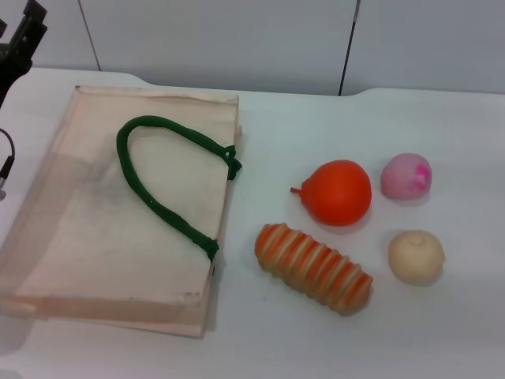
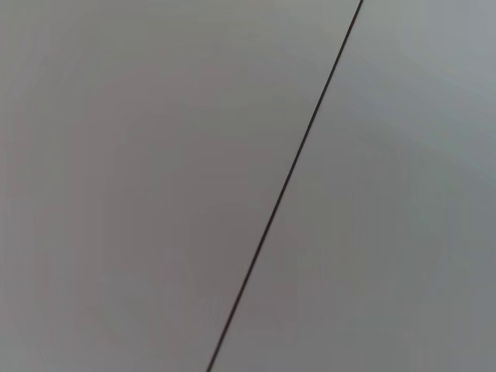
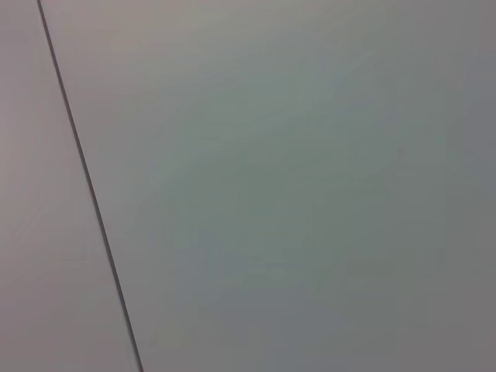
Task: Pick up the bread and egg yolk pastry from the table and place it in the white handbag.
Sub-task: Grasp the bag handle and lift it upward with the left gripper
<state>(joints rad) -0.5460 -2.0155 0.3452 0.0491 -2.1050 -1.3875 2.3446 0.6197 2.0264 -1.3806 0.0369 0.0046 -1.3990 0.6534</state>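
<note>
The bread [image 1: 313, 267], a ridged orange and cream striped loaf, lies on the white table right of the bag. The egg yolk pastry [image 1: 416, 256], a pale beige ball, sits to the bread's right. The white handbag [image 1: 102, 237] lies flat on the left side of the table, its dark green rope handle [image 1: 162, 183] resting on top. Part of my left arm [image 1: 17, 47] shows at the far left upper corner, well away from the objects. My right gripper is out of view. Both wrist views show only a plain grey wall with a dark seam.
An orange pear-shaped fruit [image 1: 339, 192] sits just behind the bread. A pink-and-magenta ball [image 1: 406, 176] sits behind the pastry. The white table [image 1: 316, 347] reaches the wall panels at the back. A dark cable [image 1: 6, 162] hangs at the left edge.
</note>
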